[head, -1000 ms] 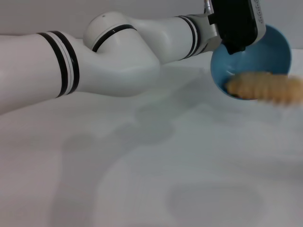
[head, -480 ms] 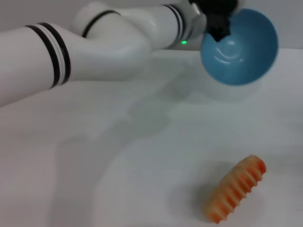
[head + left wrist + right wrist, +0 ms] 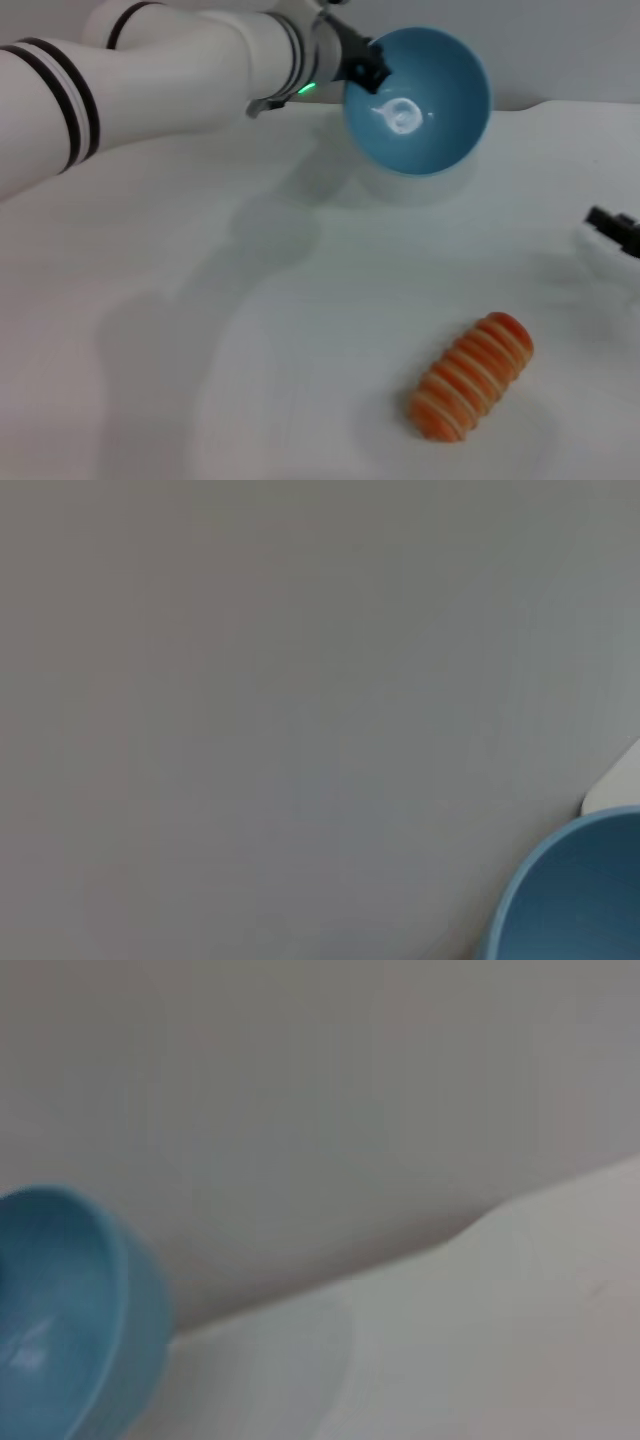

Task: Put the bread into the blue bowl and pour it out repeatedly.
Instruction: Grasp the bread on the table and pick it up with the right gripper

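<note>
— What sits behind the work area?
— A plain grey wall (image 3: 560,40), bare and evenly lit, meeting the far edge of a white table (image 3: 250,330)
— And the light?
— Soft, from above; it casts faint grey shadows across the matte tabletop

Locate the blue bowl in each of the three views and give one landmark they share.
Head view: blue bowl at top centre, tilted with its empty inside facing the camera, held at its rim by the left gripper.
Left wrist view: only a curved part of it, bottom right corner.
Right wrist view: at the left edge, seen side-on.
Shared landmark: the grey wall behind the white table.
</note>
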`<state>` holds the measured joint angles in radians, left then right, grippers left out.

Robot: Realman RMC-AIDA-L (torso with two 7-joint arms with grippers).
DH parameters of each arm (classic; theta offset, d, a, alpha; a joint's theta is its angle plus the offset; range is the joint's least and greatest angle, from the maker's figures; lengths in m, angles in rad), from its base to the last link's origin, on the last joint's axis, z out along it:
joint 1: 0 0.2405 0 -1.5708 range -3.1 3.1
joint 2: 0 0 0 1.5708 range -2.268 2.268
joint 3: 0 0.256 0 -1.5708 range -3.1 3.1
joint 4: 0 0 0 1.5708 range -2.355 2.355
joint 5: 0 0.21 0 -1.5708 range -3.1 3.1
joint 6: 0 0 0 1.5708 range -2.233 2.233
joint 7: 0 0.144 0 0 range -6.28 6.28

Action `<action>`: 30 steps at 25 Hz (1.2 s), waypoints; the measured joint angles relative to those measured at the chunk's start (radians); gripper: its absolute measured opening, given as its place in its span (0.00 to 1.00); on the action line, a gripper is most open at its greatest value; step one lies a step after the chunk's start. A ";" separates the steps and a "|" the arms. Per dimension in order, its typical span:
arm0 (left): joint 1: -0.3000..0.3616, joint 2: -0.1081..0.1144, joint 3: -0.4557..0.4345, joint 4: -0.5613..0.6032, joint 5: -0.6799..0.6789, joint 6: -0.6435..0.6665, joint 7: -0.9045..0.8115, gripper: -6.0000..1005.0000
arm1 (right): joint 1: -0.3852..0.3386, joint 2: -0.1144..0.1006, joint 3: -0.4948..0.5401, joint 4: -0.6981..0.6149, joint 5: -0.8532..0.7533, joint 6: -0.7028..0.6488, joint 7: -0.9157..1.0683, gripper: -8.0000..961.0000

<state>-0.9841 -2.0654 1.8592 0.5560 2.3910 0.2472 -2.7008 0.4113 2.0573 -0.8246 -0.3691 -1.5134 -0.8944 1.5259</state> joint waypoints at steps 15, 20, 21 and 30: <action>0.053 -0.005 -0.059 -0.037 -0.039 0.018 -0.001 0.00 | 0.137 -0.038 0.006 -0.185 -0.666 -0.305 0.662 0.48; 0.067 -0.005 -0.059 -0.038 -0.055 0.008 -0.001 0.00 | 0.160 -0.001 0.000 -0.187 -0.751 -0.307 0.661 0.47; 0.068 -0.005 -0.059 -0.038 -0.055 0.008 -0.001 0.00 | 0.160 -0.001 0.000 -0.187 -0.751 -0.307 0.661 0.47; 0.068 -0.006 -0.056 -0.038 -0.058 0.001 -0.001 0.01 | 0.184 0.013 -0.029 -0.125 -0.790 -0.297 0.663 0.46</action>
<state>-0.9157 -2.0717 1.8032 0.5183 2.3333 0.2486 -2.7014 0.5953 2.0701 -0.8539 -0.4944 -2.3037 -1.1913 2.1884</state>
